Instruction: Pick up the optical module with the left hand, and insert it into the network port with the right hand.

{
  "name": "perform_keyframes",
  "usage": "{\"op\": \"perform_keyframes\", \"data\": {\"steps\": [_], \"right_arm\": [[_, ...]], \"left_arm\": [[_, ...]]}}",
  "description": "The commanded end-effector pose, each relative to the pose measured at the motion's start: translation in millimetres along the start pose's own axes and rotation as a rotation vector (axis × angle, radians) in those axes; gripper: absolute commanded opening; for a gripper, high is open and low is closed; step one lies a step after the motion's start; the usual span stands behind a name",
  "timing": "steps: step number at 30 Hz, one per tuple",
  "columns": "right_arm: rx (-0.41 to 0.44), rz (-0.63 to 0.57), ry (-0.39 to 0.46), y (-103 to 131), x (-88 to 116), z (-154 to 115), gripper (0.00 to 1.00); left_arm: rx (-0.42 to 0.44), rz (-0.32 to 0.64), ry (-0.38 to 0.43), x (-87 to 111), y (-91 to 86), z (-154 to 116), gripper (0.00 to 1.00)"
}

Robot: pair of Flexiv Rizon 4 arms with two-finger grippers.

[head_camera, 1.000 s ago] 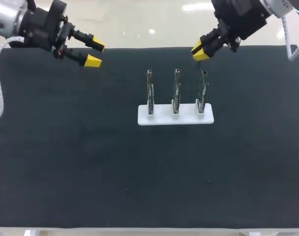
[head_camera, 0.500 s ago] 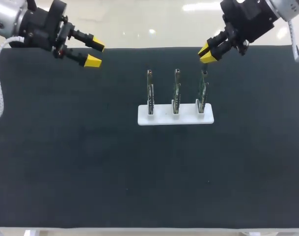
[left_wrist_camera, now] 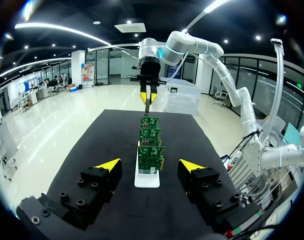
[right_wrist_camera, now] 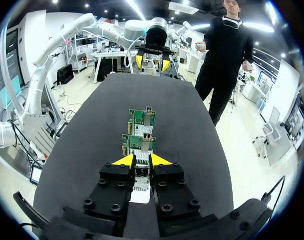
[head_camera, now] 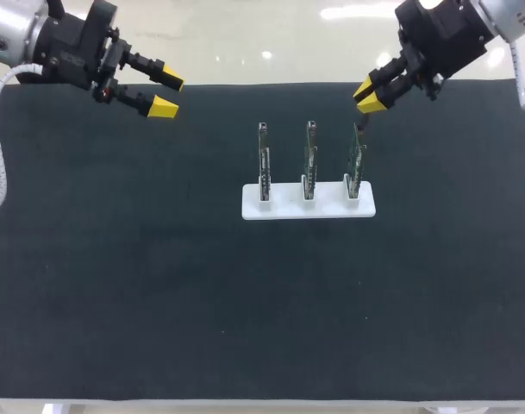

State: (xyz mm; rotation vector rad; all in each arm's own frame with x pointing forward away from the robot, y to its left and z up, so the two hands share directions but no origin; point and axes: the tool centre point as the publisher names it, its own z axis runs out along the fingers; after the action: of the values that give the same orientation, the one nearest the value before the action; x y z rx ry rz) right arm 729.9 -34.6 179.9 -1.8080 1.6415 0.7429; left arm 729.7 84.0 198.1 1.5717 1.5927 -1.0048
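Hovering above black mat (head_camera: 159,285): left fingers (head_camera: 163,107) spread, right fingers (head_camera: 365,104) pinching an optical module (left_wrist_camera: 147,106).

A: Right gripper (head_camera: 365,95), compared with 1 s back?
B: Shifted right, off the table's middle; now just above the rightmost board (head_camera: 355,164).
A: Optical module (head_camera: 362,122)?
B: Carried along between the fingers, lower end now at that board's top.

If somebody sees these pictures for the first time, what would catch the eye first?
Three circuit boards stand upright in a white holder in the middle of the black table. The right pincer hangs above the board at the row's right end, shut on a slim dark module; the left pincer is open over the far left corner.
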Motion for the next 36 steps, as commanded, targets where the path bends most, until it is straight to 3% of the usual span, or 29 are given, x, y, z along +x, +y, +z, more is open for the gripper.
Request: {"op": "perform_keyframes", "data": {"steps": [1,36], "right_arm": [[-0.003,0.000,-0.007,-0.9,-0.6,-0.3,0.00],[0.011,-0.008,-0.008,-1.4,0.3,6.0,0.00]], "left_arm": [[0.001,-0.001,0.003,-0.5,0.8,0.3,1.00],[0.001,-0.001,0.003,-0.5,0.8,0.3,1.00]]}}
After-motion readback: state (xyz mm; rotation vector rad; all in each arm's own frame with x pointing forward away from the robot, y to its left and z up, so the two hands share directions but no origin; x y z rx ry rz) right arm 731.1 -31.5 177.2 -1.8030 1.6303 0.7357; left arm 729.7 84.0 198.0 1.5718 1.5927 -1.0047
